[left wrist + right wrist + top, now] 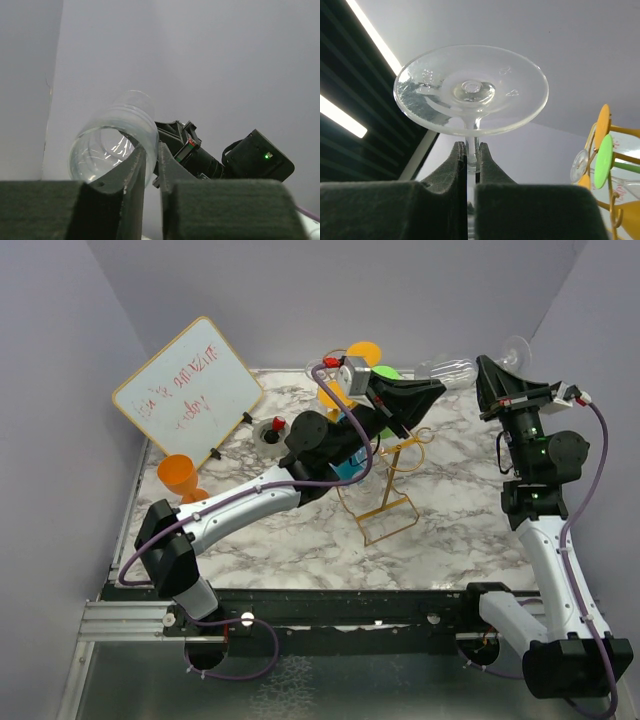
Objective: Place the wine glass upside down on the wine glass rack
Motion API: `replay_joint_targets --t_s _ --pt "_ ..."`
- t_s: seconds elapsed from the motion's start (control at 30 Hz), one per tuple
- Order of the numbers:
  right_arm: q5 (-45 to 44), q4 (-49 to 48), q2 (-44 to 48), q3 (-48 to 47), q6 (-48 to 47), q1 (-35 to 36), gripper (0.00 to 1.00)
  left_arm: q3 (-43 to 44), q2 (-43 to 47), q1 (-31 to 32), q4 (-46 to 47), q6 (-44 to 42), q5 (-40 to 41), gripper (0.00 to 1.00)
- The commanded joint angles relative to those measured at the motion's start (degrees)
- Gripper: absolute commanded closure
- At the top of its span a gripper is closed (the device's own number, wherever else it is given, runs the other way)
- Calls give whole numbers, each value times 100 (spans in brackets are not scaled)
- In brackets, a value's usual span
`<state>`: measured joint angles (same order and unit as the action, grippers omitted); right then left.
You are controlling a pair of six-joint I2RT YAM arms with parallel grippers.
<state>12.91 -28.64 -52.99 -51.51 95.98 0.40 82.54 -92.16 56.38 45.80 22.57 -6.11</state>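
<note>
Right wrist — clear, round-footed wine glass (470, 90)

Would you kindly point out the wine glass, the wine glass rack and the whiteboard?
wine glass (470, 90): right wrist view, centre of its foot.
wine glass rack (391, 525): top external view, near wire of its base.
whiteboard (215, 360): top external view, white face.

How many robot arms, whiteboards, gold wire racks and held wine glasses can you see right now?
Robot arms: 2
Whiteboard: 1
Gold wire rack: 1
Held wine glass: 1
Total: 5
</note>
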Motion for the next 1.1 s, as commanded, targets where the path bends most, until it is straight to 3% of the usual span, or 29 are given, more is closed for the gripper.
replay_joint_targets --t_s 0.0,0.17,0.33,0.77,1.07 --pt "67 -169 -43 -216 -552 -6 99 -210 239 49 201 -70 214 75" --pt "-143 -39 -89 -370 -1321 -6 99 -718 705 44 192 -79 848 47" --pt "-179 68 -344 -736 -2361 -10 99 -1172 1299 27 51 -535 1394 29" --pt "91 856 -670 -1493 -6628 -5 99 -815 2632 -200 -3585 -1085 3240 14" --pt "187 1467 -657 -1448 -8264 -7 99 -1542 3711 -224 -5036 -1285 3901 3"
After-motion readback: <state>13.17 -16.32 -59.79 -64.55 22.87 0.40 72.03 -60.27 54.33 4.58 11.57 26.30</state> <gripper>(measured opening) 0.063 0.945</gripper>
